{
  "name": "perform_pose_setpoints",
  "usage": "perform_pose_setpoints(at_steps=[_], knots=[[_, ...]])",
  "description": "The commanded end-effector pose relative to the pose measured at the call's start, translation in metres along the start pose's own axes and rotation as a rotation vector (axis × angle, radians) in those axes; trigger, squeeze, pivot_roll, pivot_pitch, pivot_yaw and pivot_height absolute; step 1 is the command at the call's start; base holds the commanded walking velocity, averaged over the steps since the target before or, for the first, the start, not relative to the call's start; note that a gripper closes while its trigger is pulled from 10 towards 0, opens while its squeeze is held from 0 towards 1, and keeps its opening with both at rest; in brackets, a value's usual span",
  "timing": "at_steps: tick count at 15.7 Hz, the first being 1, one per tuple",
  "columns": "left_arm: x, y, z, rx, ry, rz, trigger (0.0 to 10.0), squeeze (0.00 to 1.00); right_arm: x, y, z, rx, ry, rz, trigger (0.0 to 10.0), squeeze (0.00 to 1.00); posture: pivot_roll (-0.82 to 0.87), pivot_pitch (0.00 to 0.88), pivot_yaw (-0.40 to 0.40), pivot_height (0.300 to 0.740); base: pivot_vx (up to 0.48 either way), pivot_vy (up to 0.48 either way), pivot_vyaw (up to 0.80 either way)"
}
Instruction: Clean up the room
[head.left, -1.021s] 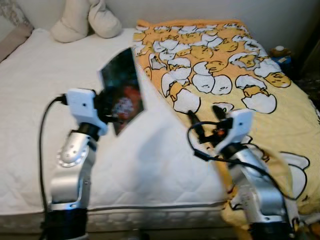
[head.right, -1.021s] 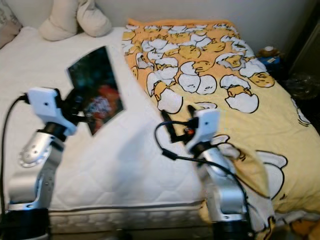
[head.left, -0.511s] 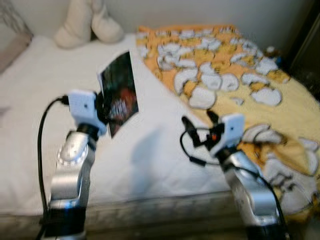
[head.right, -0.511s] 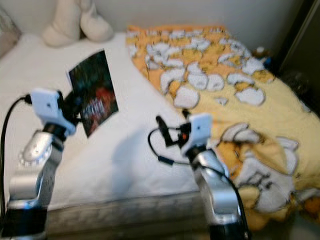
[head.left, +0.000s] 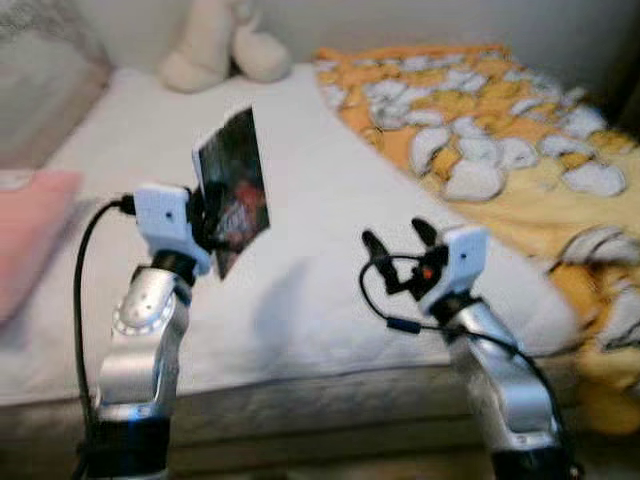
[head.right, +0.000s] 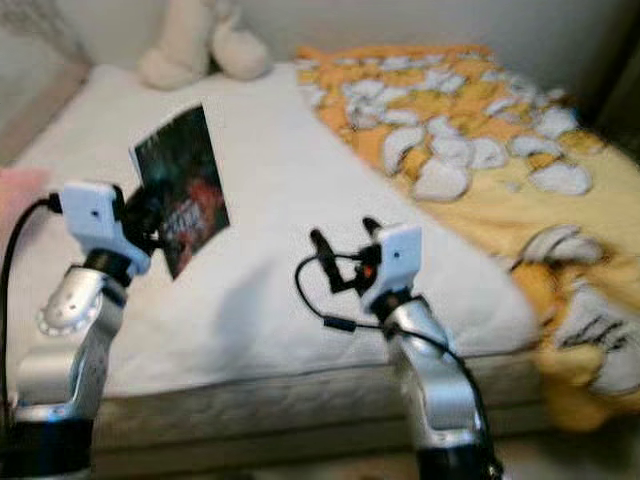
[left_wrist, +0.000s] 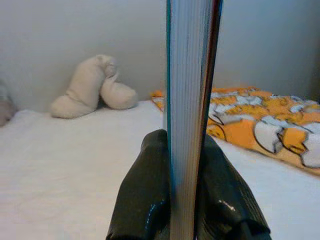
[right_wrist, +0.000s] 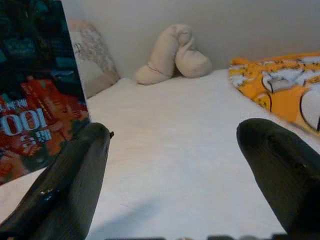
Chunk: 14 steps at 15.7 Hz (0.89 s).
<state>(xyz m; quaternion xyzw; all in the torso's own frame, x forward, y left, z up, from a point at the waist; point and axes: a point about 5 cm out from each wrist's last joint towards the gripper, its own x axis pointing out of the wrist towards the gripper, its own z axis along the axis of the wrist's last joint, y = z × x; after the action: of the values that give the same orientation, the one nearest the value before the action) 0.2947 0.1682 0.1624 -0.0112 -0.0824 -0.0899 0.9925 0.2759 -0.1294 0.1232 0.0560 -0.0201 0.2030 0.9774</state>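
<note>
A thin book (head.left: 232, 190) with a dark teal cover and a red and orange picture on it stands upright, slightly tilted, left of centre in the head views, raised above the bed (head.left: 330, 250). The left gripper (left_wrist: 183, 195) has its fingers (left_wrist: 145, 195) clamped on the book's near side edge; in the left wrist view the pale page block runs straight up between them. The right gripper (head.left: 398, 242) hangs lower right of centre over the white mattress near its front edge, fingers (right_wrist: 70, 180) spread wide apart with nothing between them.

A cream plush toy (head.left: 225, 50) lies at the head of the bed, top centre. An orange and yellow blanket (head.left: 500, 130) with egg figures covers the right side. A pink pillow (head.left: 30, 235) sits at the left edge.
</note>
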Motion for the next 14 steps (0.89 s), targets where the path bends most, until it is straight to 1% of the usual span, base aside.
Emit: perform_pose_setpoints(at_steps=[1, 10, 11, 12, 14], knots=[[0.0026, -0.0065, 0.0105, 0.008, -0.052, -0.038, 10.0, 0.0, 0.0021, -0.0013, 0.0054, 0.0, -0.023, -0.001, 10.0, 0.0, -0.02, 0.0, 0.08, 0.74, 0.0, 0.48, 0.0], [0.0026, -0.0051, 0.0094, 0.027, -0.041, -0.046, 10.0, 0.0, 0.0044, -0.004, 0.0063, -0.017, -0.022, 0.005, 10.0, 0.0, -0.02, 0.0, 0.086, 0.74, 0.0, 0.48, 0.0], [0.0033, -0.0037, 0.0097, 0.073, -0.036, -0.03, 10.0, 0.0, 0.0044, -0.0041, 0.0066, -0.019, -0.024, 0.006, 10.0, 0.0, -0.02, 0.0, 0.088, 0.74, 0.0, 0.0, 0.0], [0.0037, -0.0023, 0.0097, 0.123, -0.027, -0.016, 10.0, 0.0, 0.0044, -0.0042, 0.0067, -0.021, -0.025, 0.007, 10.0, 0.0, -0.02, 0.0, 0.088, 0.74, 0.0, -0.48, 0.0], [0.0037, -0.0024, 0.0075, 0.118, -0.024, -0.025, 10.0, 0.0, 0.0046, -0.0042, 0.0065, -0.022, -0.025, 0.009, 10.0, 0.0, -0.02, 0.0, 0.088, 0.74, 0.0, -0.48, 0.0]])
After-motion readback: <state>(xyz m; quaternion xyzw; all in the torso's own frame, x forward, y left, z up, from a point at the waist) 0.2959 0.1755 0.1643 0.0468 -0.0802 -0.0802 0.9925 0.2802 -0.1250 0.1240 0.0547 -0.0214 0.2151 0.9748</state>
